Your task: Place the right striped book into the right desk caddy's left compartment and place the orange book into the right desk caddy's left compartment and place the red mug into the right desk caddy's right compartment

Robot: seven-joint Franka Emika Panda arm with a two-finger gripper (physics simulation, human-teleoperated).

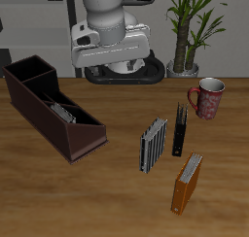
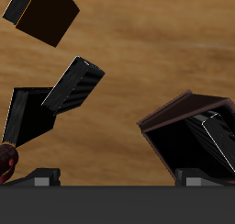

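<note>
Three slim books lie on the worktop (image 1: 107, 197) in front of the arm: a striped book (image 1: 153, 145), a black book (image 1: 180, 130) just beside it, and the orange book (image 1: 187, 183) nearest the front edge. One striped book (image 1: 60, 112) sits inside the right desk caddy (image 1: 49, 107). The red mug (image 1: 208, 97) stands upright farther back. The tool (image 1: 109, 45) is open.

You are working in a simulated office or study: a wooden bench (image 1: 97, 197) carries a desk caddy (image 1: 49, 105), several slim books (image 1: 154, 144) and a mug (image 1: 207, 97), with a potted plant (image 1: 190, 27) behind.
</note>
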